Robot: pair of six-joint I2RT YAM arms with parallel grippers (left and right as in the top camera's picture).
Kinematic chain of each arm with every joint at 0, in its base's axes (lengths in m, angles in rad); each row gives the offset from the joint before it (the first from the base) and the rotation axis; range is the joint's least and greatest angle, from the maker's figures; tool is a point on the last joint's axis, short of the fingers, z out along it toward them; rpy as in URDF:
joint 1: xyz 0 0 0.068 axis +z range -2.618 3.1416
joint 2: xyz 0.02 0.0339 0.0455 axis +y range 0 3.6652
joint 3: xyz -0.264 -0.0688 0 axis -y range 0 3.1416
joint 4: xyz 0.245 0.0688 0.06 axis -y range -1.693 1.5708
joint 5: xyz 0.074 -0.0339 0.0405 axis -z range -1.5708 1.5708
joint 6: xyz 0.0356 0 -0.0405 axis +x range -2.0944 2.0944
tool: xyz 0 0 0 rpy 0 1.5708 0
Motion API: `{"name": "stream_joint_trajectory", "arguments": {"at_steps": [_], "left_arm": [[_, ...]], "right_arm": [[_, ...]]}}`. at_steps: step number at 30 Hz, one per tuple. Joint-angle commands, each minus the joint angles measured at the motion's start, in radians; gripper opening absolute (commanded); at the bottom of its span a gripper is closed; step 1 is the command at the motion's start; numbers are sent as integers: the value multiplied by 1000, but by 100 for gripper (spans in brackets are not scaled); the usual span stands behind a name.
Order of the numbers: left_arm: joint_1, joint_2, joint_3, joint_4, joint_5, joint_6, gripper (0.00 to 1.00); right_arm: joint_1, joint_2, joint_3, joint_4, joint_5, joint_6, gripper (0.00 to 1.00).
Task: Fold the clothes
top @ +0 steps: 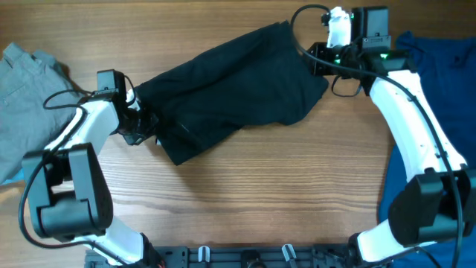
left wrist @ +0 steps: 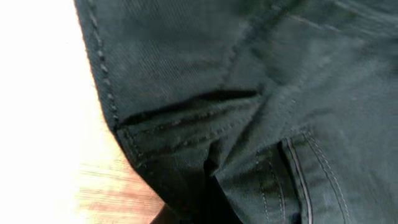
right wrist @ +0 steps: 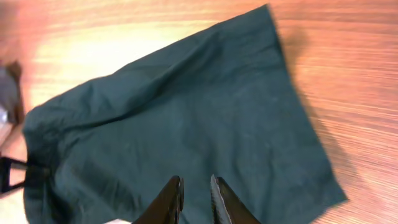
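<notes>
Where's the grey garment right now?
In the overhead view, the grey garment lies at the far left edge, beyond the left arm and apart from the black shorts at centre.

Table (top: 282, 193): wooden top, warm light brown, with fine straight grain running left to right. Its surface shows across the near half of the overhead view, and a pale patch of glare lies on it towards the far left in the right wrist view. Rail (top: 245, 257): black bar along the table's near edge at centre, carrying several small pale fittings, their details too small to tell.
</notes>
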Motion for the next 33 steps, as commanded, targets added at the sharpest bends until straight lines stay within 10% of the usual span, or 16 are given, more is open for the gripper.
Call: {"name": "stream_joint_trajectory", "arguments": {"at_steps": [1,3,5,6,20,22,24,33], "left_arm": [[8,-34,23,-26,-26,28,4],[8,-32,23,-50,-26,28,37],[8,-32,23,-72,-25,24,100],[8,-32,23,-85,-25,23,100],[5,-26,-74,93,-5,-55,98],[-1,-13,-78,116,21,-55,79],[-16,6,-78,132,42,-55,40],[-78,39,-77,171,6,-50,4]], "right_arm": [[42,51,-5,7,-63,-29,20],[60,77,-5,19,-29,-28,21],[73,111,-5,39,33,-28,21],[76,131,-5,53,64,-28,22],[76,384,-5,89,185,-24,18],[76,384,-5,47,253,-25,17],[76,385,-5,-3,328,-26,18],[76,390,-37,-142,394,-28,17]]}}
